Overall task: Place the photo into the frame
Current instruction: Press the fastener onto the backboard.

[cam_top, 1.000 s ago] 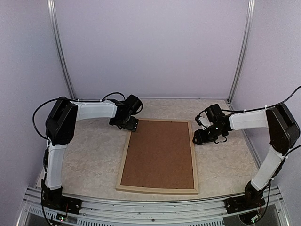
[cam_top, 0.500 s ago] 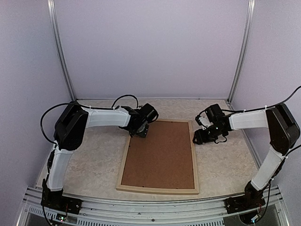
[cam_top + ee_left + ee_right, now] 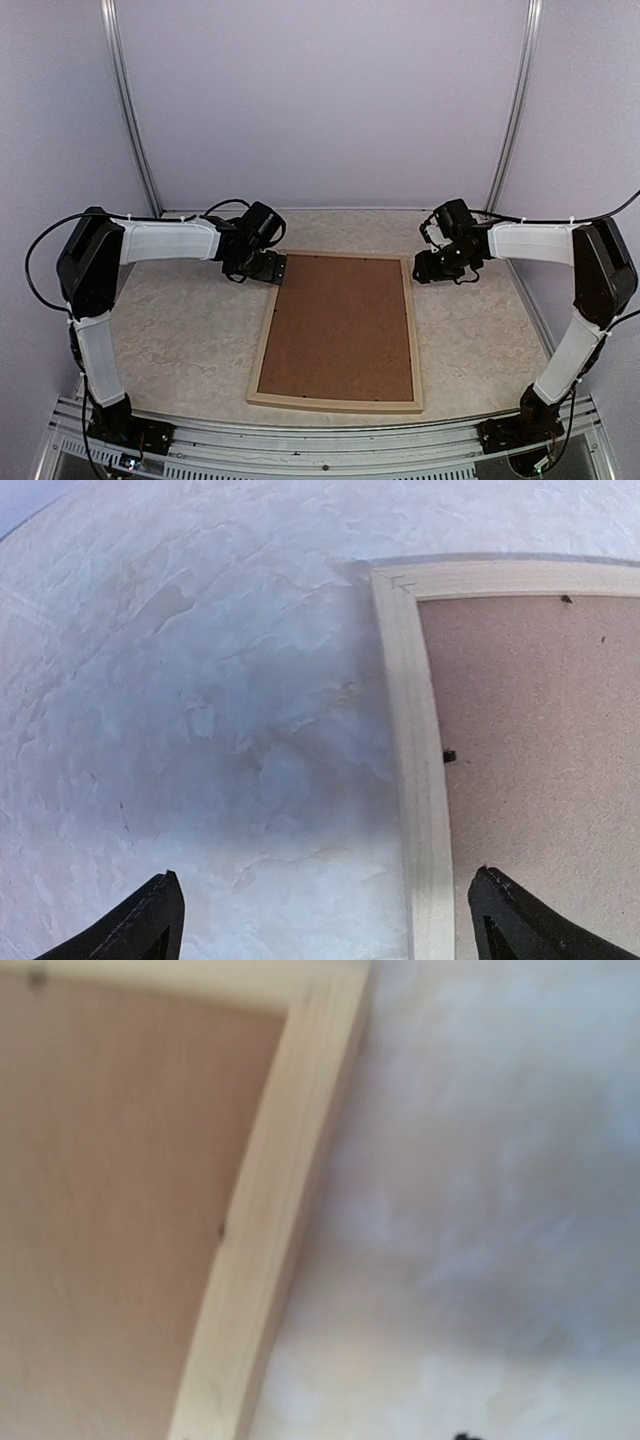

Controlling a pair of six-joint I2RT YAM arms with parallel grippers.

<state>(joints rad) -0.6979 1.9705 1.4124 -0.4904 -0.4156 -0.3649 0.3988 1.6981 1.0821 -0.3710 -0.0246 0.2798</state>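
Top external view: the frame lies flat at the centre of the table, back upward, thin pale wood around a brown backing board. The left gripper hovers at its 11 o'clock corner, jaws spread wide and empty. The right gripper hangs at 1 o'clock; its jaws are open and empty, though I cannot tell how wide. Flanking both far corners probably readies a two-handed move. The photo is not visible.

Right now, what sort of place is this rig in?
Probably an enclosed robot test cell, not a home: plain lilac wall panels between aluminium uprights, a pale marbled tabletop, and a white-and-black left arm and right arm bolted to a slotted aluminium rail.
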